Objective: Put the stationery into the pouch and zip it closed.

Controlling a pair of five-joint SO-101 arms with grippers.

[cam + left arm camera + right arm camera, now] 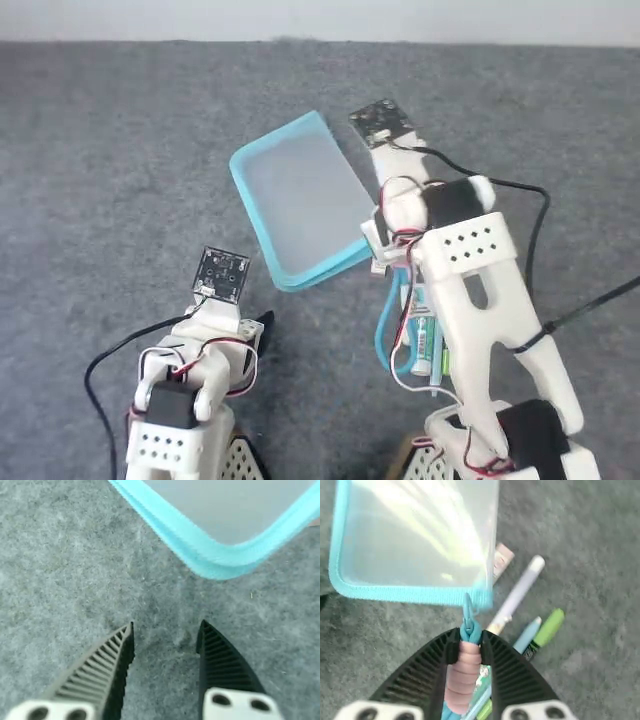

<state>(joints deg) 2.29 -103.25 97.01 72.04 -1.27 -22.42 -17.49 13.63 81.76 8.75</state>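
My left gripper (167, 625) hangs open over the grey mat (60, 580), just short of a corner of the teal pouch (300, 195), while my right gripper (470, 635) pinches the pink ribbed tab (465, 670) at its zip, pens (520, 595) lying loose alongside.

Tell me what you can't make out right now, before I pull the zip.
- High view: the right arm covers most of the pens; their number is unclear.
- Right wrist view: a beige thing lies half under the pouch; what it is cannot be told.
- Right wrist view: the right gripper and the zipper pull it clamps hide the pens' near ends.
- Left wrist view: the edge cuts off the pouch; zipped or not is unclear.
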